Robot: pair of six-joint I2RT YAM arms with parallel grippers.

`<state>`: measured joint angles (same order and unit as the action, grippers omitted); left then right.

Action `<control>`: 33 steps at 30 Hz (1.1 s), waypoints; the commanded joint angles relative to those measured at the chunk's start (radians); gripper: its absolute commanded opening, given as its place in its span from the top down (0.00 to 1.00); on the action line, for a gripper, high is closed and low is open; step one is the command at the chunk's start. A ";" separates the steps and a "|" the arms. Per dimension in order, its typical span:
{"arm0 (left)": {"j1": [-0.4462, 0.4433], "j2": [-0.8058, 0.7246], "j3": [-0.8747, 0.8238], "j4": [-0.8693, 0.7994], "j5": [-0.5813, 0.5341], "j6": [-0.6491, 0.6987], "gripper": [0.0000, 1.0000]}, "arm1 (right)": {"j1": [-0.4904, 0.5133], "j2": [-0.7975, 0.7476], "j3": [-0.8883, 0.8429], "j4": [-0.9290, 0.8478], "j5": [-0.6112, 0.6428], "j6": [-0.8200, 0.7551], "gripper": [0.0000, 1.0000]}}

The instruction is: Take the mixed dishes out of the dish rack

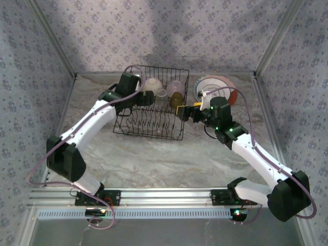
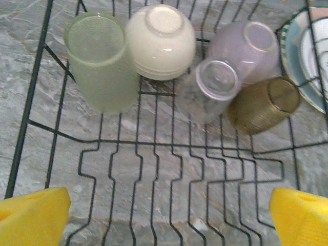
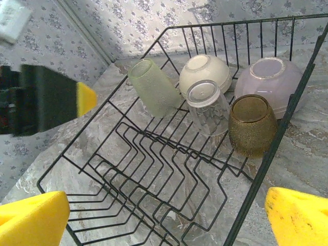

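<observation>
The black wire dish rack (image 1: 154,120) stands mid-table. At its far end lie a frosted greenish cup (image 2: 100,61), a cream bowl (image 2: 161,41), a lavender bowl (image 2: 243,51), a clear cup (image 2: 210,89) and an amber cup (image 2: 264,105), all overturned or on their sides. My left gripper (image 2: 166,218) hovers open over the rack's prongs, nothing between its yellow fingertips (image 2: 33,215). My right gripper (image 3: 166,218) is open above the rack's right edge, facing the same cups (image 3: 251,125). Plates (image 1: 218,88) are stacked on the table right of the rack.
A green-striped plate (image 2: 307,56) lies just outside the rack's right wall. The left gripper's black finger with its yellow tip (image 3: 51,97) crosses the right wrist view on the left. Patterned walls (image 1: 164,31) close in the back and both sides.
</observation>
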<state>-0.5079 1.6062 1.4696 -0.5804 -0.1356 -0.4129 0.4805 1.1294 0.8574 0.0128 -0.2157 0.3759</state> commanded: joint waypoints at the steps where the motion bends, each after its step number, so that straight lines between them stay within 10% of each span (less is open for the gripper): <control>1: 0.014 0.052 0.059 0.003 -0.090 -0.013 0.01 | 0.004 -0.002 -0.012 0.032 -0.017 -0.006 0.00; 33: 0.083 0.516 0.515 -0.091 -0.275 -0.052 0.08 | -0.010 0.030 -0.031 0.052 -0.061 0.026 0.00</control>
<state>-0.4351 2.1021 1.9408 -0.6365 -0.3759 -0.4435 0.4755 1.1503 0.8322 0.0376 -0.2615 0.3889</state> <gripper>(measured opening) 0.916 0.995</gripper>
